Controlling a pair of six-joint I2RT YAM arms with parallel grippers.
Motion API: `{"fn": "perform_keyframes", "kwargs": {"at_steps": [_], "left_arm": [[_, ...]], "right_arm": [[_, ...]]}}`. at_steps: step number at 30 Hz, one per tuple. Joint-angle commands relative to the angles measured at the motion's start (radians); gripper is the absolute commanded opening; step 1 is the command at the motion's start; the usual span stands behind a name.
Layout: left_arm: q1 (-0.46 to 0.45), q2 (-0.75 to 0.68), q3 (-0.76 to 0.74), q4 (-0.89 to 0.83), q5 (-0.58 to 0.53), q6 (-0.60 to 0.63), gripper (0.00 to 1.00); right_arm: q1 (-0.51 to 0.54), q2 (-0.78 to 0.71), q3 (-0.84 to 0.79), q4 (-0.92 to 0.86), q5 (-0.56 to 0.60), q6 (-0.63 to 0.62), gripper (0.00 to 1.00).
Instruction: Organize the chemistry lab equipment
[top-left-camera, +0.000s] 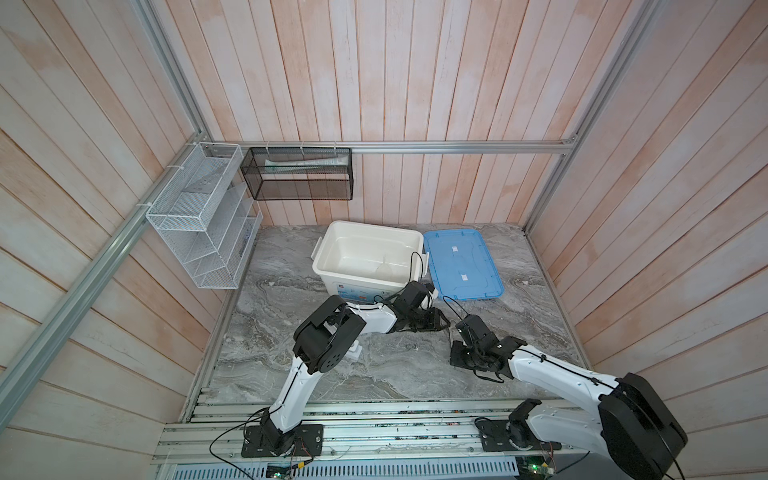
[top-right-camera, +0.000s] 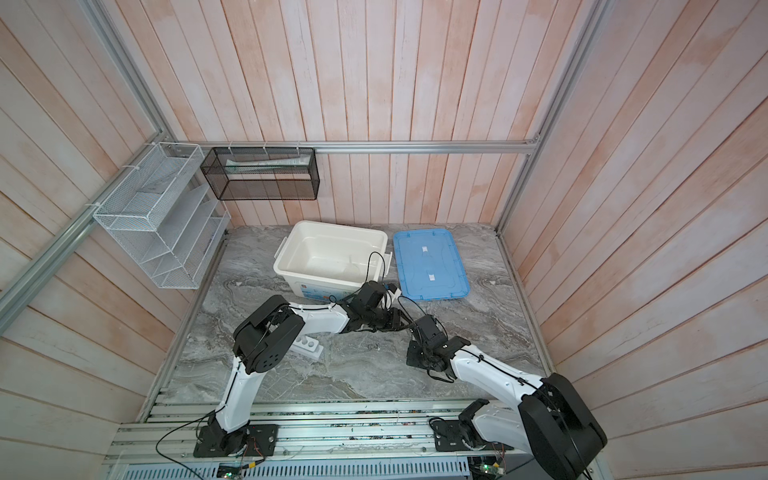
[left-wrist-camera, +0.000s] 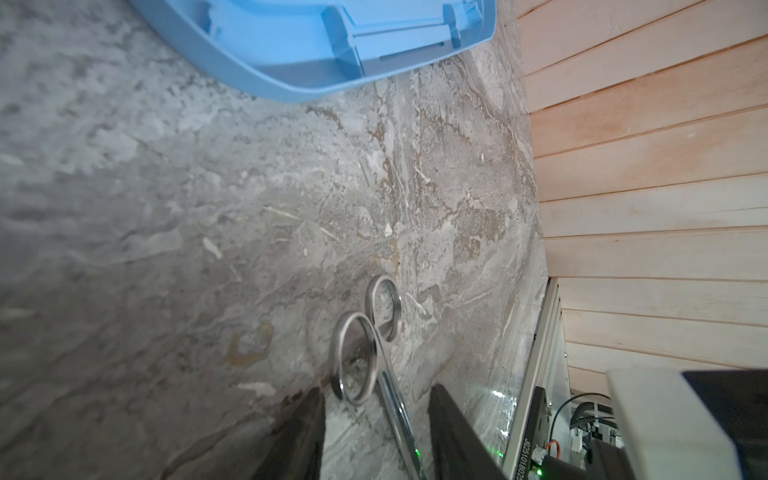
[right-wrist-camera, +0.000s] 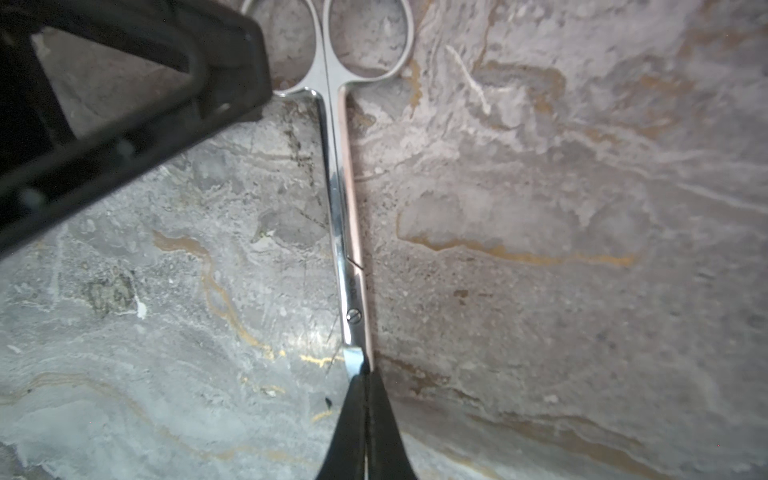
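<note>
Pinching scissors (right-wrist-camera: 340, 199) by the tips, right gripper (right-wrist-camera: 365, 386) is clenched, left gripper (left-wrist-camera: 376, 419) gapes astride them; rack (top-right-camera: 309, 348) at 8 o'clock looks unfilled, most remains.

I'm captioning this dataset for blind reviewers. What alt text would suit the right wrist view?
The right gripper is shut on the blade tip of closed steel scissors, which stretch away over a grey marble tabletop. The black left gripper's finger overlaps one ring handle at the far end.
</note>
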Motion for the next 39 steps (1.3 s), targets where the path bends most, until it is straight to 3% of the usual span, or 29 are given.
{"fn": "perform_keyframes", "kwargs": {"at_steps": [1,20,30,39], "left_arm": [[-0.003,0.045,0.033,-0.023,0.018,-0.007,0.44],[0.011,0.099,0.086,0.01,0.019,0.0,0.45],[0.026,0.108,0.03,0.197,0.123,0.011,0.47],[0.05,0.13,0.041,0.237,0.201,0.045,0.47]], "right_arm": [[0.006,0.018,-0.042,-0.053,-0.01,0.006,0.07],[0.006,0.04,-0.076,-0.014,-0.035,0.012,0.07],[0.005,0.062,-0.089,0.017,-0.052,0.009,0.06],[0.005,0.083,-0.115,0.039,-0.061,0.01,0.06]]}}
